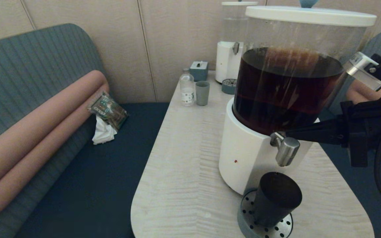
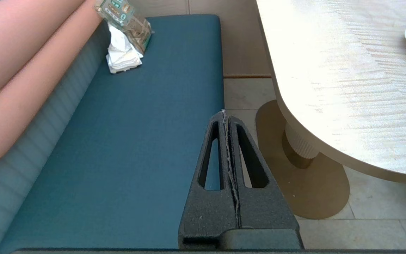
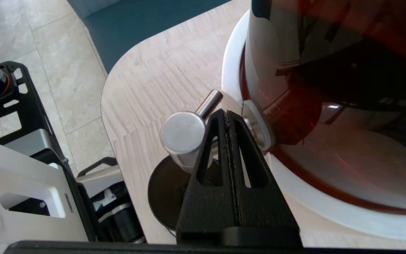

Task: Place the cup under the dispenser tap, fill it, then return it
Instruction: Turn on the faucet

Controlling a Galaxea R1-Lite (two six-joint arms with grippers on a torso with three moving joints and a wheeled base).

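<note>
The black cup (image 1: 276, 198) stands on the perforated drip tray (image 1: 247, 211), directly below the silver dispenser tap (image 1: 286, 150) of the big dispenser (image 1: 286, 89) of dark brown liquid. My right gripper (image 1: 285, 134) reaches in from the right, shut with nothing in it. Its tips lie against the spout behind the knob. In the right wrist view the right gripper (image 3: 226, 114) sits between the tap knob (image 3: 183, 132) and the dispenser wall, with the cup (image 3: 164, 190) below. My left gripper (image 2: 224, 113) is shut and empty, parked low over the bench beside the table.
At the back of the table (image 1: 184, 172) stand a smaller clear-liquid dispenser (image 1: 232, 43), a grey-green cup (image 1: 202, 93), a small bottle (image 1: 187, 90) and a blue-grey box (image 1: 199, 70). A packet with tissues (image 1: 106, 115) lies on the teal bench at left.
</note>
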